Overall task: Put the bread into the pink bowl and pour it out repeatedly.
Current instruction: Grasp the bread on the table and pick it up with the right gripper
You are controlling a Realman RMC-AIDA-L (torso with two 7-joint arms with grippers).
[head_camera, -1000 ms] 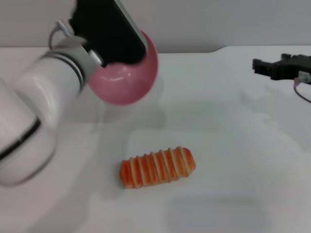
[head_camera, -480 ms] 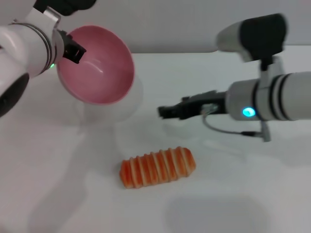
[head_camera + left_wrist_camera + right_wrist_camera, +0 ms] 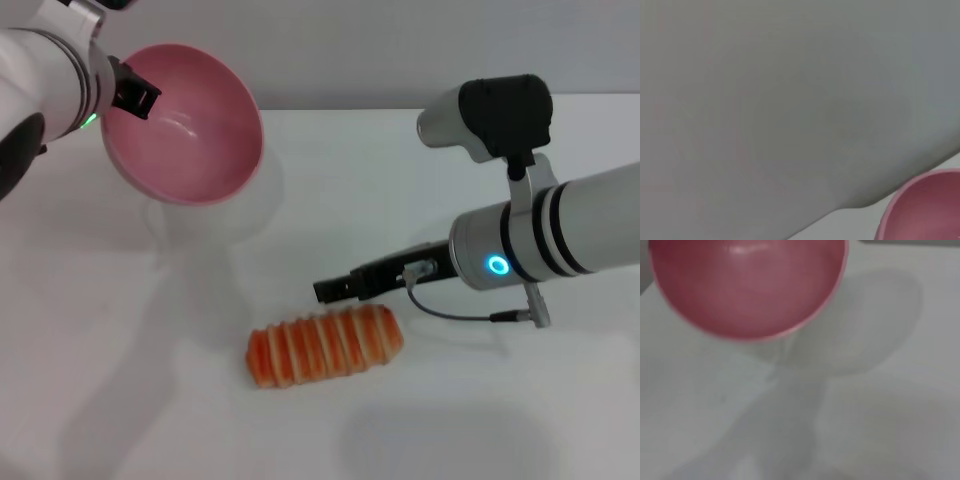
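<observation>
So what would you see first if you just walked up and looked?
Probably the pink bowl, held up in the air and tipped on its side by the left pincer, with nothing inside it. Next, the stripy orange bread lying alone on the white table. The right pincer reaches in just above the bread.

Glossy pink bowl (image 3: pixel 185 125); orange, cream-striped bread (image 3: pixel 324 346); white table (image 3: pixel 450 420)

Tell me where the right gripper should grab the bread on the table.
Probably across the bread's narrow middle, coming down from above. It lies flat on the table, stripes up, long sides free. The right gripper hovers just behind it.
</observation>
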